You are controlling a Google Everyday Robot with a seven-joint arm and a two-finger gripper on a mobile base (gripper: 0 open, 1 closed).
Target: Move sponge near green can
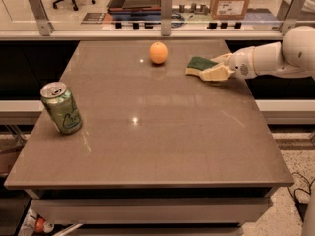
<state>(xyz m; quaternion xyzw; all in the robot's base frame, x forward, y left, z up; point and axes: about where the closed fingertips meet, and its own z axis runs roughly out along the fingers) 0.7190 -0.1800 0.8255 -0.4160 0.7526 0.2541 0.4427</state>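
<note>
The sponge [198, 63], dark green on top with pale yellow foam below, lies at the far right of the table, to the right of an orange. My gripper [210, 68] reaches in from the right on a white arm and is right at the sponge's right end, touching or overlapping it. The green can [62, 107], light green with a silver top, stands slightly tilted near the table's left edge, far from the sponge and the gripper.
An orange [158, 52] sits at the far middle of the brown table [157, 146]. A glass rail with metal posts [167, 6] runs along the far edge. Shelves with a cardboard box [231, 0] lie beyond.
</note>
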